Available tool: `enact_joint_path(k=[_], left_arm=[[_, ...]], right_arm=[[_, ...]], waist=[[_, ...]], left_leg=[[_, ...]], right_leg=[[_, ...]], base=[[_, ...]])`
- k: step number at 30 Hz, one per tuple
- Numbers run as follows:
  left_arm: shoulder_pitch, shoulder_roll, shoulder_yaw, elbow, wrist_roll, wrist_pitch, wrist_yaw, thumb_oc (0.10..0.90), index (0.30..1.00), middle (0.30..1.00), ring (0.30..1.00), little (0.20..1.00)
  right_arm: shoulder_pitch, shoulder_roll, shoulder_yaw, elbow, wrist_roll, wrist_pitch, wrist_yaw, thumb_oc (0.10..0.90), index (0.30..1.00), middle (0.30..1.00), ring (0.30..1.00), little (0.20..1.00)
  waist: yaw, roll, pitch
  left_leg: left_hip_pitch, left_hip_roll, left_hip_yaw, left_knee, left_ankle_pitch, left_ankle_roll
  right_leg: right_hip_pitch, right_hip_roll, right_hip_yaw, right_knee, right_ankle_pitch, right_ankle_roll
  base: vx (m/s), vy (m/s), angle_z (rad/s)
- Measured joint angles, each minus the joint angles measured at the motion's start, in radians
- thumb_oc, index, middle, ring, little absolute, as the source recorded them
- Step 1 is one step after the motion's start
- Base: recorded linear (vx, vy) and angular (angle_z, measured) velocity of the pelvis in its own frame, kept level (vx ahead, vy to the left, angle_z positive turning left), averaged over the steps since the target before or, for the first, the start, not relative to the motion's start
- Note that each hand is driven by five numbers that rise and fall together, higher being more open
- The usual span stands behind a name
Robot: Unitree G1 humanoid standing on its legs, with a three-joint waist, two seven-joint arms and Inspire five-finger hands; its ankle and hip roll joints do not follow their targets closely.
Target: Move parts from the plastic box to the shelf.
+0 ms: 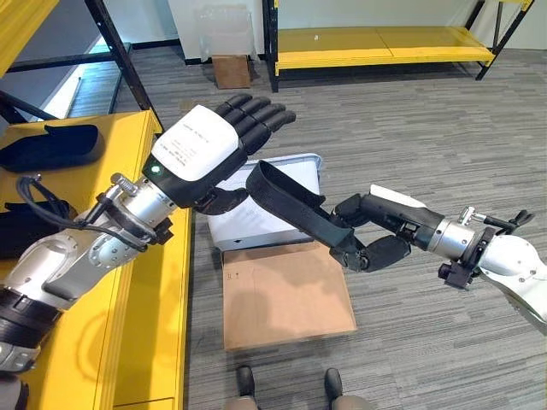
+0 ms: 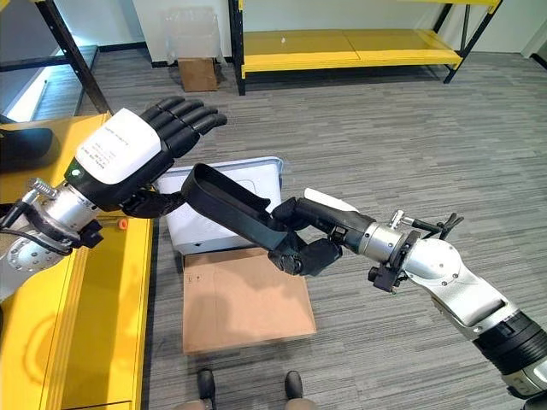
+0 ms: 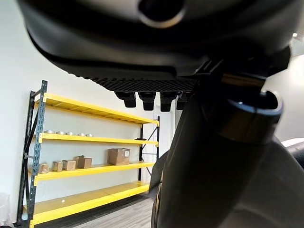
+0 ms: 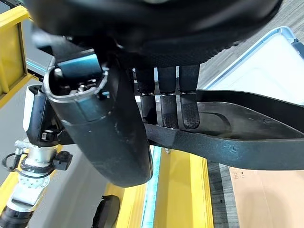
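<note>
My right hand [image 1: 376,239] is shut on the lower end of a long black curved part [image 1: 295,205], holding it in the air above the floor. The part's upper end reaches my left hand [image 1: 214,141], which is raised beside it with straight fingers, the thumb [image 1: 224,202] close to the part's tip. In the right wrist view the fingers [image 4: 164,102] curl over the part [image 4: 228,142]. The plastic box [image 1: 312,162] lies on the floor below and behind the part. The yellow shelf [image 1: 128,342] runs along my left, with another black part [image 1: 51,145] lying on it.
A flat cardboard sheet [image 1: 286,295] lies on the grey floor in front of the box. A black shelf post [image 1: 120,51] rises at the left. At the back stand a low yellow rack [image 1: 385,43] and a small cardboard box [image 1: 231,70].
</note>
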Motion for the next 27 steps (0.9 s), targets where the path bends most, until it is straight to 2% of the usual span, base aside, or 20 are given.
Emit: enact_joint_path(k=[3,5,15,16,17,27], left_arm=[[0.011,-0.011,-0.006,0.001,0.001,-0.010,-0.002,0.900,1.000,1.000,1.000,1.000],[0.010,-0.074,-0.007,0.023,0.000,-0.004,-0.002,0.900,1.000,1.000,1.000,1.000],[-0.019,-0.121,-0.045,0.096,-0.007,0.001,-0.002,0.900,1.000,1.000,1.000,1.000],[-0.019,-0.121,-0.045,0.096,-0.007,0.002,-0.002,0.680,0.693,0.693,0.693,0.693],[-0.019,-0.121,-0.045,0.096,-0.008,0.002,-0.002,0.400,0.300,0.300,0.300,0.300],[-0.019,-0.121,-0.045,0.108,-0.016,-0.001,-0.015,0.400,0.300,0.300,0.300,0.300]], right_arm=[[-0.022,0.002,0.011,-0.005,0.000,0.000,0.000,0.400,0.300,0.300,0.300,0.300],[-0.023,0.023,0.015,-0.004,0.000,0.000,0.000,0.400,0.300,0.300,0.300,0.300],[-0.024,0.032,0.028,0.000,-0.001,0.016,-0.003,0.400,0.300,0.300,0.300,0.300],[-0.024,0.034,0.028,0.000,-0.002,0.016,-0.003,0.400,0.300,0.300,0.300,0.300],[-0.024,0.037,0.028,0.002,-0.002,0.016,-0.003,0.400,0.300,0.300,0.300,0.300],[-0.024,0.058,0.030,0.010,-0.006,0.020,-0.007,0.400,0.300,0.300,0.300,0.300]], waist=[[-0.002,0.000,0.000],[-0.003,-0.004,-0.004],[-0.007,-0.014,-0.011],[-0.007,-0.015,-0.012],[-0.007,-0.017,-0.013],[-0.026,-0.020,-0.015]], left_leg=[[0.002,0.000,0.002,0.000,0.000,0.000],[0.004,0.000,0.005,-0.001,0.000,0.000],[0.011,0.001,0.015,-0.007,0.000,0.000],[0.016,0.001,0.018,-0.010,0.000,0.000],[0.016,0.001,0.019,-0.011,0.000,0.000],[0.023,0.001,0.027,-0.015,0.000,0.000]], right_leg=[[0.000,0.001,0.004,0.000,0.001,0.000],[-0.001,0.001,0.008,0.000,0.001,0.000],[-0.001,0.001,0.018,0.000,0.002,0.000],[-0.001,0.002,0.021,0.000,0.002,0.000],[-0.001,0.002,0.022,0.000,0.002,0.000],[0.000,0.002,0.027,0.000,0.002,0.000]], base=[[0.00,0.010,-0.04],[0.00,0.004,-0.04],[0.00,0.001,-0.02],[0.00,0.005,-0.10],[0.00,0.007,-0.05],[0.00,0.000,0.00]])
